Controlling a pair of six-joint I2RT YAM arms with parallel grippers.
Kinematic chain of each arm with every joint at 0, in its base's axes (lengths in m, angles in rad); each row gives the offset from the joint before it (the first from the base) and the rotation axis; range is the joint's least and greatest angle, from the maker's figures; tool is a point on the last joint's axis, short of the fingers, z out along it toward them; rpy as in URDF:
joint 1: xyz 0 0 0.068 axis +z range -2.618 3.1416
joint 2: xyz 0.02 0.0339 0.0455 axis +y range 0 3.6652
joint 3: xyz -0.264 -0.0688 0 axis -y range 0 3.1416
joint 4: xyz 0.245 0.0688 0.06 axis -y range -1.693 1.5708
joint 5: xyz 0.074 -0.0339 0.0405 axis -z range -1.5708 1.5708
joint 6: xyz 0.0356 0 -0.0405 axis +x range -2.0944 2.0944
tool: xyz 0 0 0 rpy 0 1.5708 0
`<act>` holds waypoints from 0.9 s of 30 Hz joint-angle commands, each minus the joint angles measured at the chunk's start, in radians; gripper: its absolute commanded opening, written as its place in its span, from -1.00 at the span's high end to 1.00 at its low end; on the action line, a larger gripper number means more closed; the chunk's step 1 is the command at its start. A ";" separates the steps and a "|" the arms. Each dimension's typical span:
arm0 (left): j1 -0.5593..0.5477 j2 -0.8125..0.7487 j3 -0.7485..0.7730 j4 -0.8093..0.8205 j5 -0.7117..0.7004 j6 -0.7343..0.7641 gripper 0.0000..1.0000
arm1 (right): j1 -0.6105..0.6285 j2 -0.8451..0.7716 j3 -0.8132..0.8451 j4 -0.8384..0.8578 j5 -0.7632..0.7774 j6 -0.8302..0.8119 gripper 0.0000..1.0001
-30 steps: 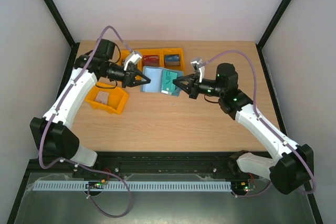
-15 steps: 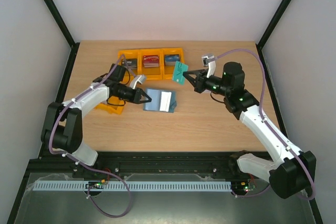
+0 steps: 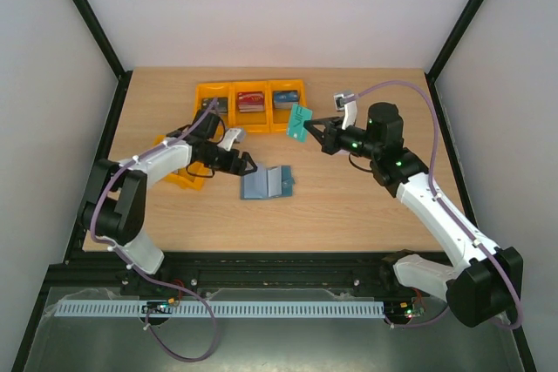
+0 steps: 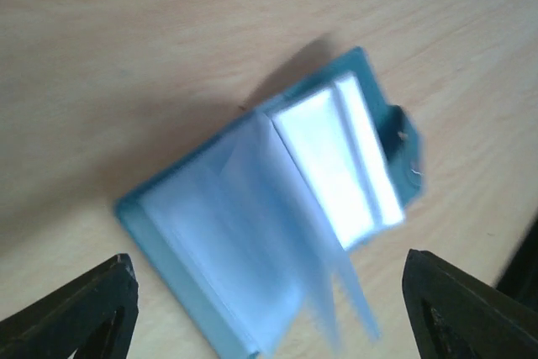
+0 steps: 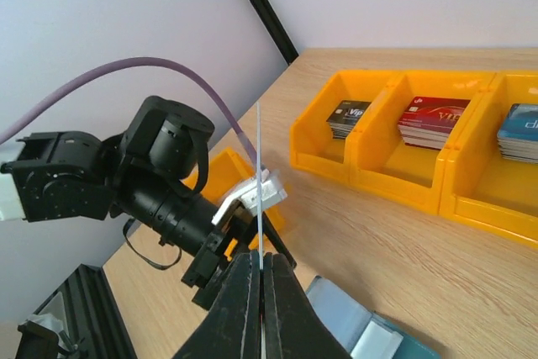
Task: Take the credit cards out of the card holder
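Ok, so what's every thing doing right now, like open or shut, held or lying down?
teal-blue folding card holder: lying open on the wooden table, nothing gripping it.
thin teal-green card: out of the holder, up in the air, pinched.
left gripper: open, holding nothing, beside the holder.
right gripper: shut on the card.
orange plastic bins: three in a row, each with a stack of cards inside.
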 commanded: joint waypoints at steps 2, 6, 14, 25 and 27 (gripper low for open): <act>0.008 -0.057 0.167 -0.130 -0.266 0.132 -0.83 | -0.002 0.003 0.034 0.007 0.013 0.000 0.97; 0.063 -0.091 0.289 -0.224 -0.264 0.182 -0.94 | -0.002 0.026 0.049 -0.022 0.052 -0.008 0.97; 0.301 -0.161 0.295 -0.219 -0.316 0.172 -0.98 | -0.021 0.084 0.065 -0.078 0.212 0.038 0.97; 0.497 -0.222 0.184 -0.131 -0.271 0.086 -0.98 | -0.213 0.115 -0.044 -0.005 0.237 0.260 0.97; 0.505 -0.221 0.180 -0.129 -0.266 0.082 -0.98 | -0.230 0.115 -0.056 0.000 0.242 0.270 0.97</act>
